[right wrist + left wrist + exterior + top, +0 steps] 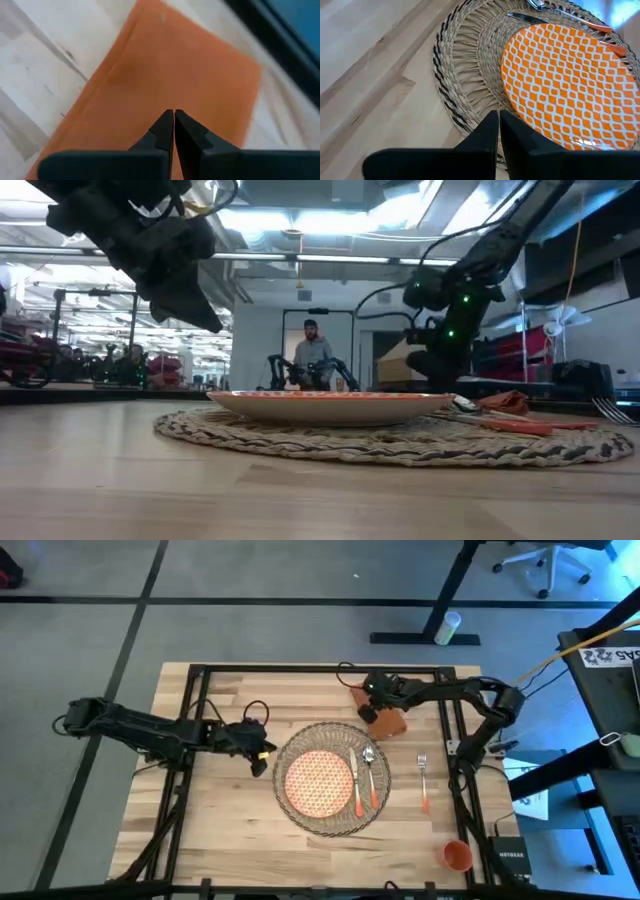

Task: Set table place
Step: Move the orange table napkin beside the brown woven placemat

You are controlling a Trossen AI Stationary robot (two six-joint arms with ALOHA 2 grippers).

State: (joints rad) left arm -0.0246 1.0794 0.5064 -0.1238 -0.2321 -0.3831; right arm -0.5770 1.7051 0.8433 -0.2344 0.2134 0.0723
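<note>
Both fingers pairs closed: right gripper (173, 116) over napkin (165, 75), left gripper (498, 117) beside plate (570, 85).

The high view looks straight down on the whole surface (230, 830); the low view looks level across it, sharing the plate (319, 782) at centre frame.

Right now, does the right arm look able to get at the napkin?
Probably yes. The right gripper sits directly over the napkin with its fingers shut, and nothing lies between them. The left gripper waits at the placemat's left edge.
</note>
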